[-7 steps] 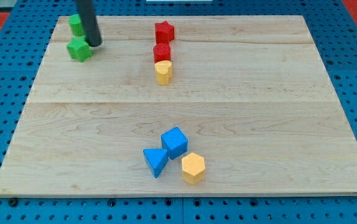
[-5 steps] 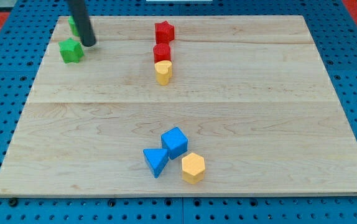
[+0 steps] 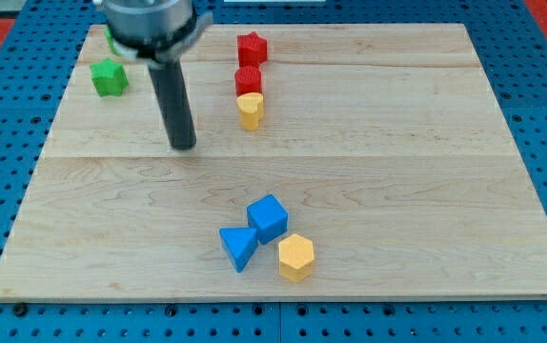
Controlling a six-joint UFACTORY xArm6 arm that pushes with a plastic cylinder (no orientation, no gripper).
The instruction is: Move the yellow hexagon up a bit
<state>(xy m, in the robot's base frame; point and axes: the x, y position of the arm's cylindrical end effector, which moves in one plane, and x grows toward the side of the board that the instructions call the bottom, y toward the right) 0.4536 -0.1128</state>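
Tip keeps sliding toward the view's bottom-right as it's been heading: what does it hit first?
Probably the blue triangle, ahead of the yellow hexagon. My tip has bare board until that cluster, though the exact line is uncertain; the blue cube lies close by.

The yellow hexagonal block (image 3: 295, 256) lies flat on the pale wooden counter (image 3: 397, 171), one hexagon face turned up and its side walls in slightly darker, orange-tinged shade. It sits low on the counter, a little right of the middle line and near the bottom edge. It is upright, not tipped. At its 11 o'clock, just beside it and seemingly touching, is a blue cube (image 3: 268, 217); at its 9 o'clock, close by with a narrow gap, is a blue triangular block (image 3: 239, 246).
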